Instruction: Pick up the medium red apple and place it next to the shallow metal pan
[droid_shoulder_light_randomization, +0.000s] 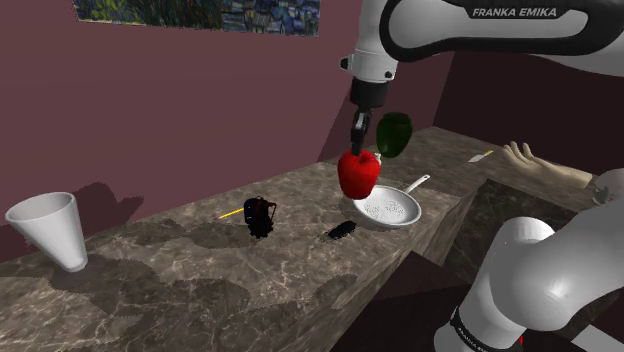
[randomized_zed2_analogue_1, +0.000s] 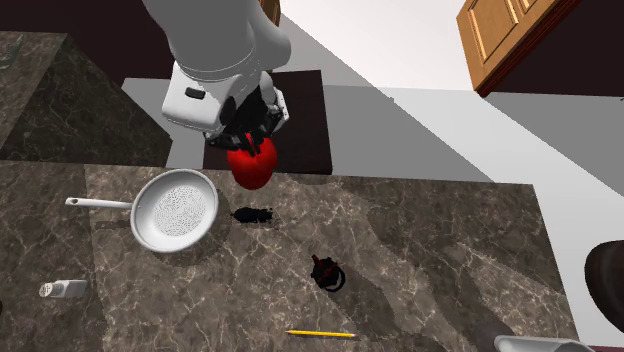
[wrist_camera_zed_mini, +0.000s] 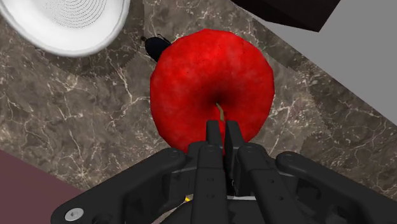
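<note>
The red apple (droid_shoulder_light_randomization: 358, 172) is held by the claw (droid_shoulder_light_randomization: 358, 148); its fingers are drawn narrow and are closed at the hollow of the apple's stem. The apple is seen in the air above the desk (droid_shoulder_light_randomization: 200, 270), near the pale shallow pan (droid_shoulder_light_randomization: 388, 208). The picking up is judged as done. The lowering beside the pan and the release are not yet made.

1. Dark marbled worktop (droid_shoulder_light_randomization: 200, 290).
2. White pan (droid_shoulder_light_randomization: 390, 209), with a small black object (droid_shoulder_light_randomization: 341, 230) just beside it.
3. Black lump (droid_shoulder_light_randomization: 260, 216), with a yellow pencil (droid_shoulder_light_randomization: 231, 213) near it.
4. White cup (droid_shoulder_light_randomization: 50, 230), well apart from them.
</note>
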